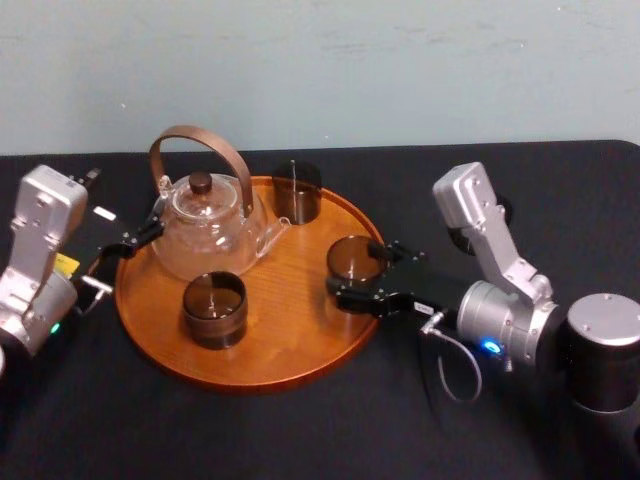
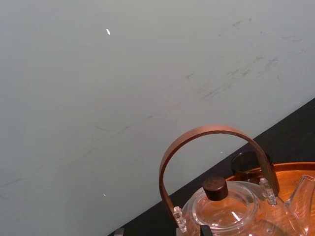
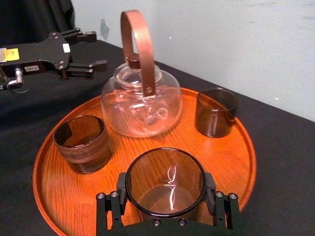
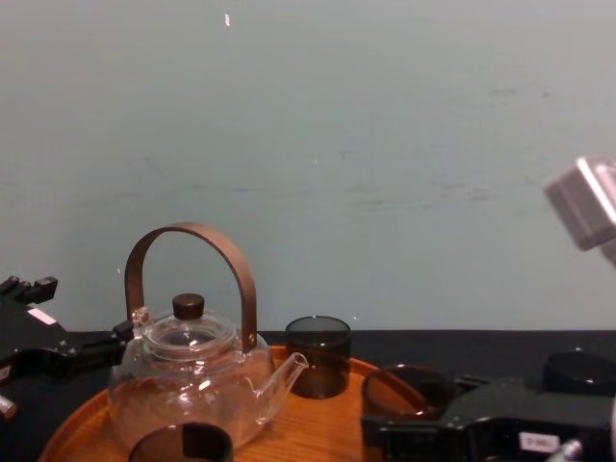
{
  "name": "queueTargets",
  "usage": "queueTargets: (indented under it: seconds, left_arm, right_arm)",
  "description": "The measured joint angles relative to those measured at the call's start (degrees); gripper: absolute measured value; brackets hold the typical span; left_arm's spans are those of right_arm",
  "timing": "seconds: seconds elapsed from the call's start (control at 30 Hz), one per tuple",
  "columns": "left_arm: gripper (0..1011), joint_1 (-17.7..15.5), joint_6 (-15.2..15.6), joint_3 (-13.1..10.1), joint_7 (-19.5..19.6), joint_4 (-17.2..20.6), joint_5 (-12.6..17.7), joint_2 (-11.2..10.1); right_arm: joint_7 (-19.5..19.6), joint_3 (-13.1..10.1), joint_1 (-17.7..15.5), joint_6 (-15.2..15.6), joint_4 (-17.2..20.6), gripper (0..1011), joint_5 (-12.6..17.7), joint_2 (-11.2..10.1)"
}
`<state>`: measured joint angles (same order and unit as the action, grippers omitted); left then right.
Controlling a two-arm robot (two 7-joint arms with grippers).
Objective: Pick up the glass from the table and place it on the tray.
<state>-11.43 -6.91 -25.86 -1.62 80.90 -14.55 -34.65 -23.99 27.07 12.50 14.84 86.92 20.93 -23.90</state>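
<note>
Silver arm housings [image 1: 490, 235], black jaws, grey cable loop [image 1: 455, 365], blue wrist light [image 1: 489, 347], yellow label [image 1: 65, 264]

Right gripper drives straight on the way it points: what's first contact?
Probably the teapot: the right gripper, fingers on the glass, points across the tray at its body, with bare wood between. The glass would touch first. Depth is uncertain.
</note>
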Motion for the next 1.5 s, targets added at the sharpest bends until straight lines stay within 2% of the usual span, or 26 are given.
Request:
queueTargets:
  seconds: [0.3, 0.57, 0.93, 1.5]
  left_arm:
    - [1001, 0.0, 0.0, 0.0, 0.0, 0.0, 0.0, 0.0]
    - [1001, 0.0, 0.0, 0.0, 0.0, 0.0, 0.0, 0.0]
    - [1002, 0.0, 0.0, 0.0, 0.0, 0.0, 0.0, 0.0]
    - [1001, 0.0, 0.0, 0.0, 0.0, 0.0, 0.0, 0.0]
  right_arm:
    - [1.26, 2.6, 1.26, -0.16, -1.28, 916, -2.97, 2.04]
    - [1.29, 3.41, 1.72, -1.71, -2.99, 916, -5.0, 3.92]
    - [-0.54, 3.73, 1.94, -3.38, -4.98, 916, -5.42, 5.44]
    - [-2.42, 4.52, 2.28, -5.19, -6.89, 916, -4.9, 6.27]
